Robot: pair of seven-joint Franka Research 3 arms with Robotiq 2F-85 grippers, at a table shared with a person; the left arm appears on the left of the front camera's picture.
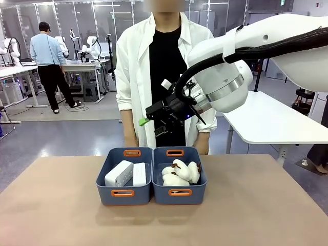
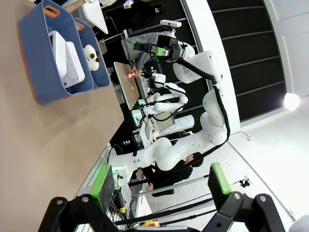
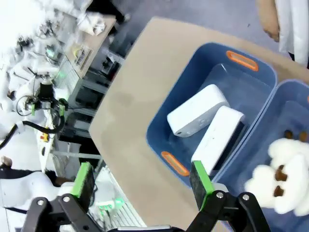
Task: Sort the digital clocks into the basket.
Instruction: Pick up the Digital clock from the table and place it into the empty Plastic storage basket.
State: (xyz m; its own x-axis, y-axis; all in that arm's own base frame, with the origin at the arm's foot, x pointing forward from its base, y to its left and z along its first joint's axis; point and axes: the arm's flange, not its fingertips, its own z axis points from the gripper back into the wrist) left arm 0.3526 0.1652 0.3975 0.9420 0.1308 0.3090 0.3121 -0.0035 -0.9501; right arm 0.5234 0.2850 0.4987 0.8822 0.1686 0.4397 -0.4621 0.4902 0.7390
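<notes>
Front view: two blue bins sit touching, side by side, at mid-table. Left basket (image 1: pixel 124 177) holds both digital clocks (image 1: pixel 125 173), lying next to each other. Right bin (image 1: pixel 179 177) holds the plush toys (image 1: pixel 180 172). Right gripper (image 1: pixel 148 120) hangs in the air above the bins, carrying nothing; whether its fingers are apart cannot be told from this angle. A person (image 1: pixel 159 72) in a white coat stands at the far edge.

Left wrist view: left gripper (image 2: pixel 161 182) has its green pads wide apart, nothing between them, well away from the basket (image 2: pixel 41 63). Both clocks (image 2: pixel 66 58) lie inside it; a plush toy (image 2: pixel 91 55) shows in the bin beyond.

Right wrist view: right gripper (image 3: pixel 143 180) fingers spread wide, empty, high above the basket (image 3: pixel 166 121). Clocks (image 3: pixel 207 123) rest inside, touching at an angle. Plush toys (image 3: pixel 285 179) lie in the neighbouring bin (image 3: pixel 294 121).
</notes>
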